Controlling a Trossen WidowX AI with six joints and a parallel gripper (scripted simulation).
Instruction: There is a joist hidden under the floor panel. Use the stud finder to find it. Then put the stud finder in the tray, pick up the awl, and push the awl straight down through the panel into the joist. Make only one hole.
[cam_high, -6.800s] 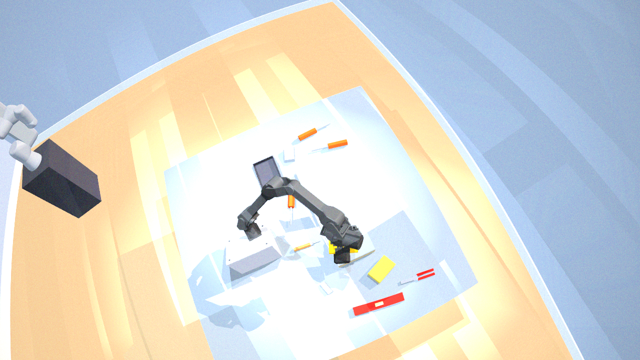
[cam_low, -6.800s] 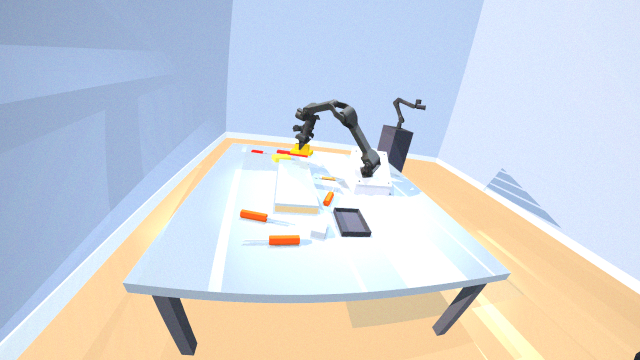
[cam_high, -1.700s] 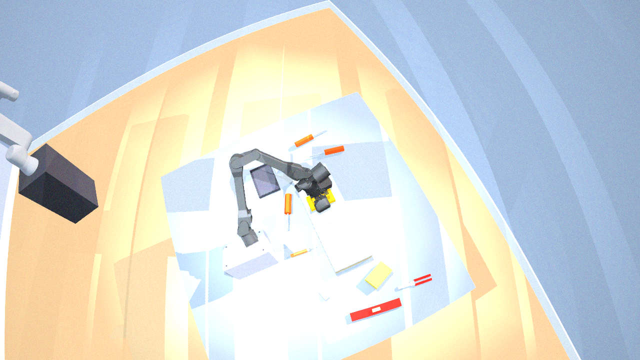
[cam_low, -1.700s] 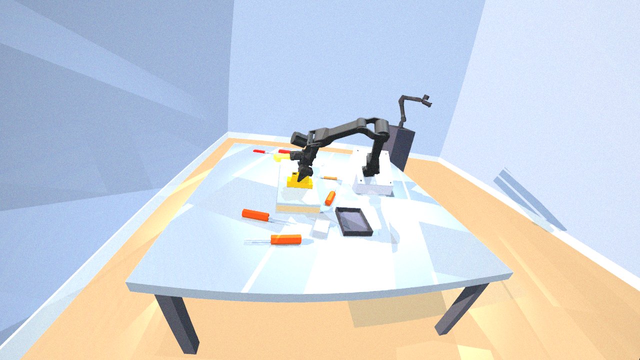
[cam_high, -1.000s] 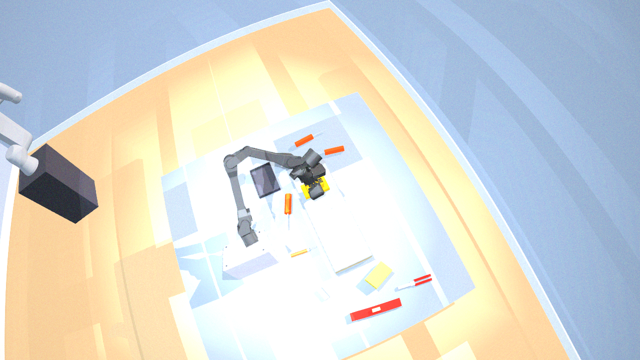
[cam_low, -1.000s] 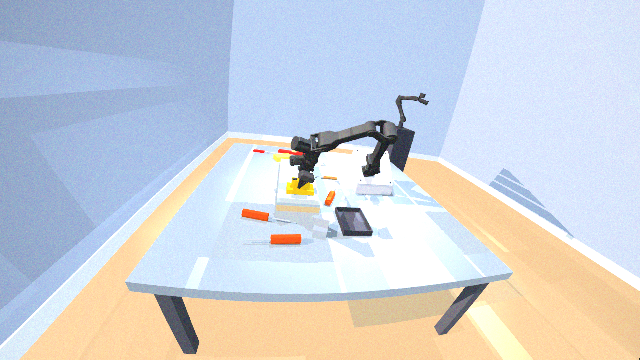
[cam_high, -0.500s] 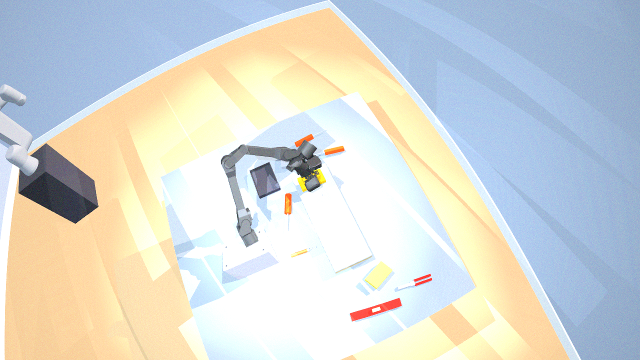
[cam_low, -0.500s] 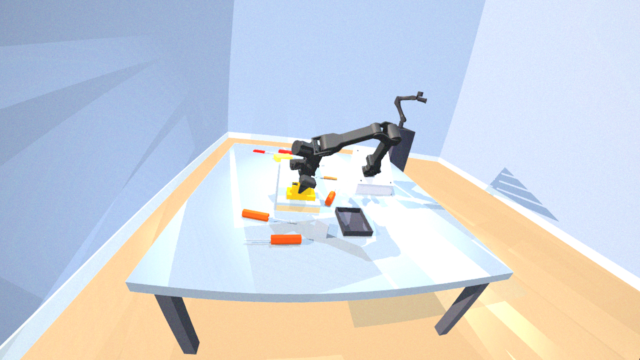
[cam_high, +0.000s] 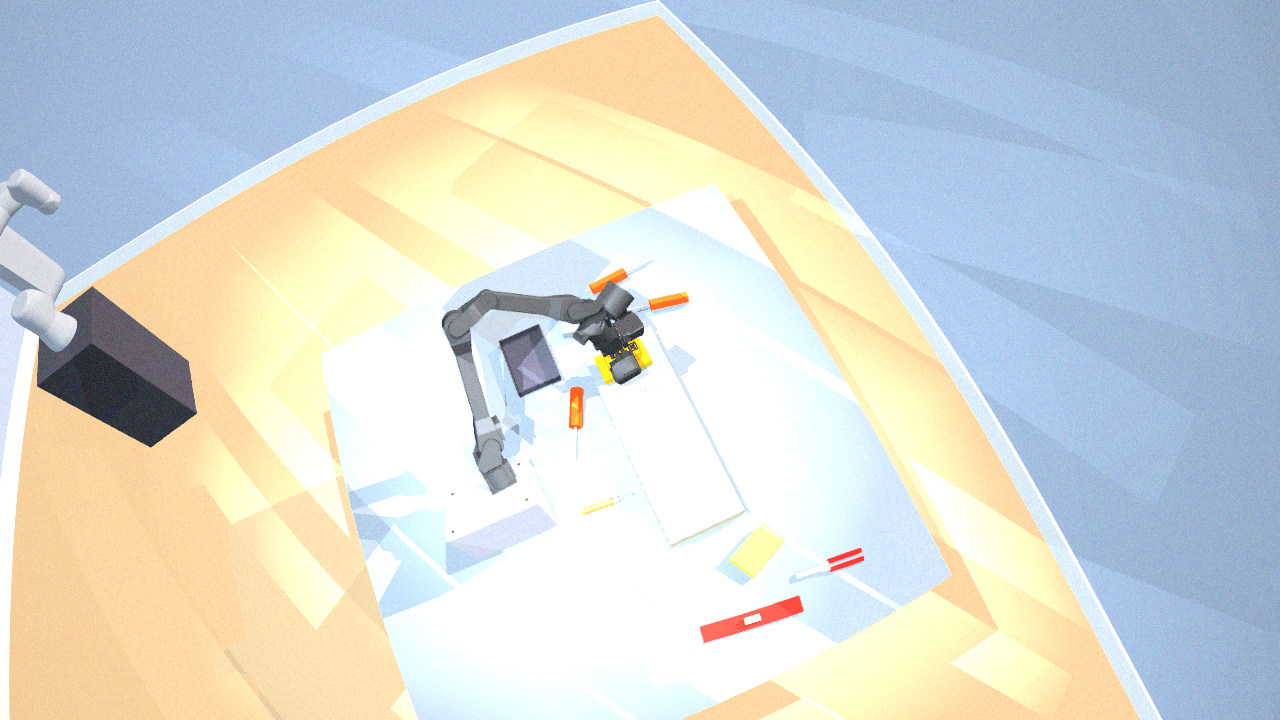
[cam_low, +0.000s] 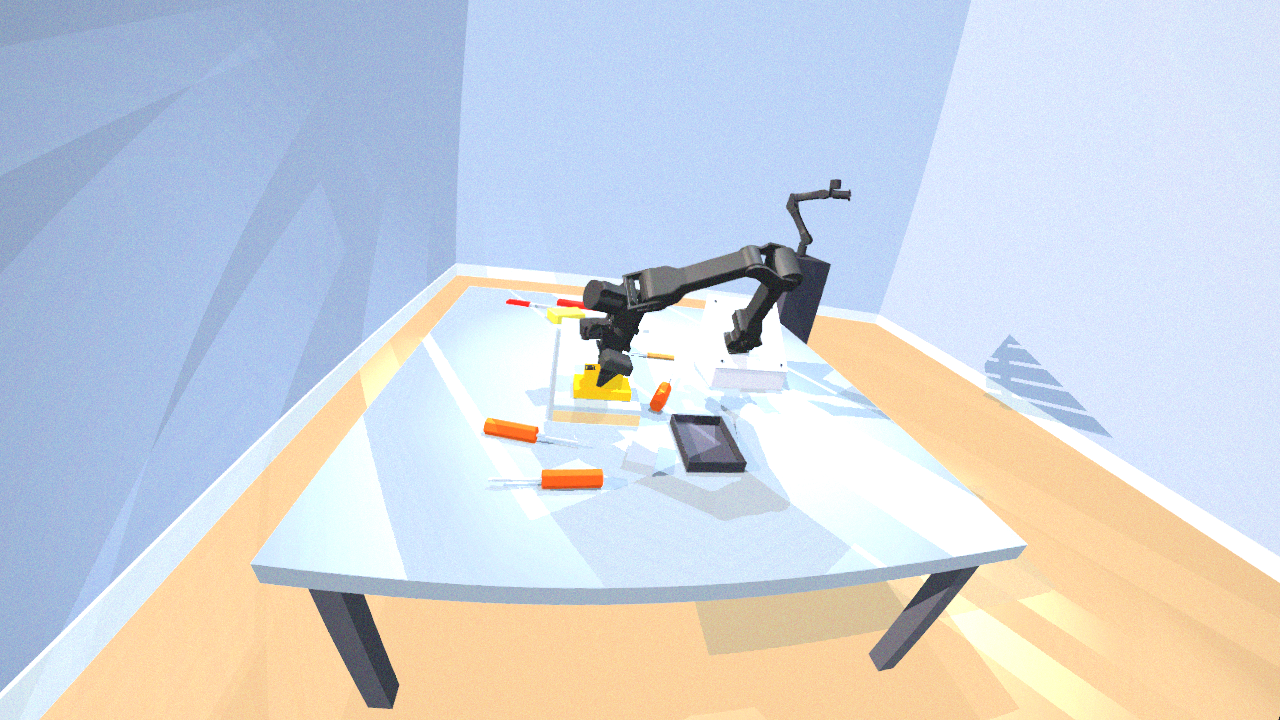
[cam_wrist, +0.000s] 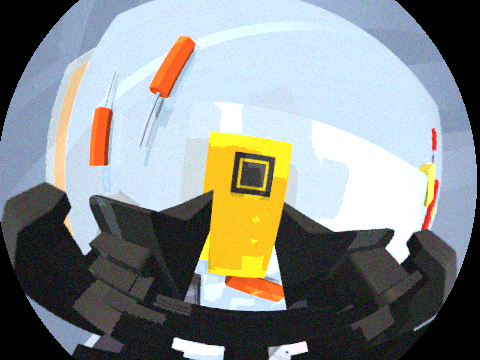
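I have the stud finder (cam_high: 605, 368) (cam_low: 590, 389) (cam_wrist: 240, 240) gripped in the end effector (cam_high: 623, 360) (cam_low: 608, 374) (cam_wrist: 244, 198), one finger on each side of its raised body. The unit is bright yellow, with a wider base below the grip and, on top, a dark square display framed in black with a thin yellow inner outline. It is located at the upper end of the pale floor panel (cam_high: 675, 456) (cam_low: 572, 413) (cam_wrist: 380, 200), near the centre of the top view; I cannot confirm contact between base and panel. The dark, shallow tray (cam_high: 530, 362) (cam_low: 711, 443) is separate, left of the panel in the top view. The tabletop (cam_high: 805, 402) (cam_low: 447, 528) (cam_wrist: 300, 55) is pale blue-white, crossed by angular shadows and strong glare. Tan flooring (cam_high: 268, 582) (cam_low: 537, 644) surrounds it, bordered by white baseboards. Pale blue walls (cam_high: 1029, 223) (cam_low: 698, 134) enclose the room. A dark pedestal (cam_high: 134, 385) (cam_low: 805, 295) stands at the left of the top view, carrying a second arm (cam_high: 35, 259) (cam_low: 799, 219).
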